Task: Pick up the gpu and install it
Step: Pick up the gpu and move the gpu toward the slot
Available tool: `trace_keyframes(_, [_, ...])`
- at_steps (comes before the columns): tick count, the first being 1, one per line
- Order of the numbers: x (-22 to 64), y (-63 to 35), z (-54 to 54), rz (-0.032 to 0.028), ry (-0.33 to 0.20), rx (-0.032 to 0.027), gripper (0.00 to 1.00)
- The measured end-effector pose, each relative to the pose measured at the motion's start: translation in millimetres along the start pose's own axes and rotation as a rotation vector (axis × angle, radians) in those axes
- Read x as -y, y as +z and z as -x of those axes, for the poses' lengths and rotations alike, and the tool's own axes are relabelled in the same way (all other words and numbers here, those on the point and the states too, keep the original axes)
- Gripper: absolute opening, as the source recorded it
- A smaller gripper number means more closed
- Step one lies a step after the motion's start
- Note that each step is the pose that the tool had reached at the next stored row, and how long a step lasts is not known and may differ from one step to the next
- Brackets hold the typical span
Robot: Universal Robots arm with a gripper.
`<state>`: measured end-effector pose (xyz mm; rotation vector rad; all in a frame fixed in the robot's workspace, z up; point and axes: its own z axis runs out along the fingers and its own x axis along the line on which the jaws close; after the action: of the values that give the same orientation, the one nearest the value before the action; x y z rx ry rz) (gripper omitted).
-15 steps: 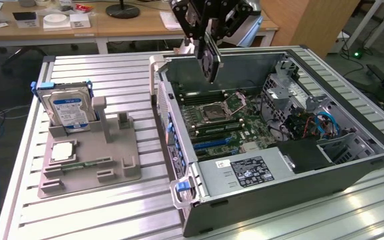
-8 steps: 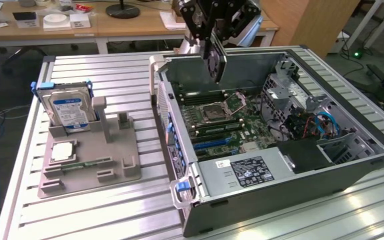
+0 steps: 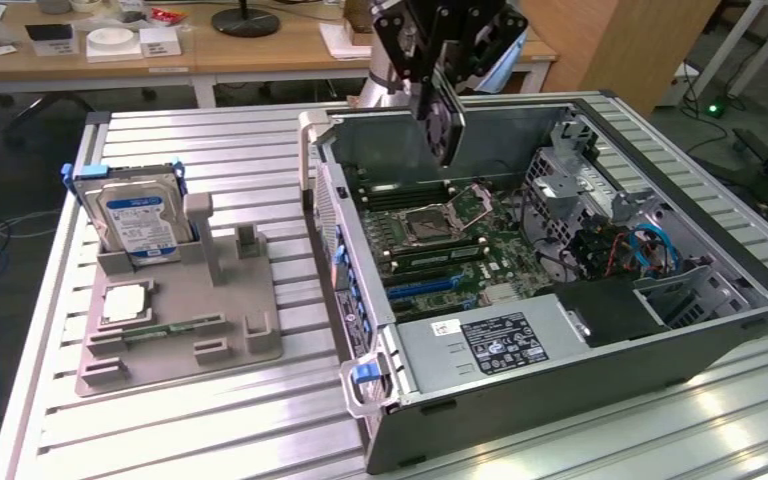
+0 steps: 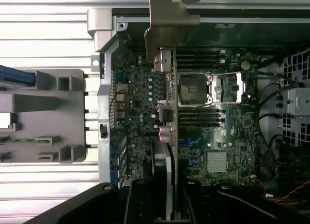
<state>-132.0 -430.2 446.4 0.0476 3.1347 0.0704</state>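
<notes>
The gripper (image 3: 440, 88) is hanging over the far part of the open computer case (image 3: 704, 330), and its jaws are sitting narrow, clamping the gpu (image 3: 446, 125) between them. The gpu is dangling on edge below the fingers, a thin dark card, raised above the motherboard (image 3: 451, 255) and, in the exterior view, not touching it. It is hovering on the far side of the CPU socket (image 3: 444, 212). In the wrist view the gripper (image 4: 164, 200) is showing its two dark fingers (image 4: 138, 204) pressing the gpu (image 4: 167, 137) from either side. The card is running edge-on away from the camera, with its grey metal bracket (image 4: 167, 16) at the end farthest from the fingers, close to the case wall. Beneath it the motherboard (image 4: 218, 132) is lying exposed, the CPU socket (image 4: 210, 88) sitting just beside the card's line. Toward the exterior view's left, well apart from the case, a grey parts holder (image 3: 184, 320) is resting on the slatted metal table (image 3: 224, 430). It is carrying an upright hard drive (image 3: 141, 222) with a blue-white label and a narrow green memory stick (image 3: 171, 328) standing on its long edge. A power supply (image 3: 491, 340) is occupying the case's near end.
</notes>
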Motion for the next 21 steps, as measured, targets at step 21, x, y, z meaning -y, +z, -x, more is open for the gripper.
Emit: trace_keyframes(21, [-0.6, 6.6, 30.5, 0.0001, -0.017, -0.0007, 0.28])
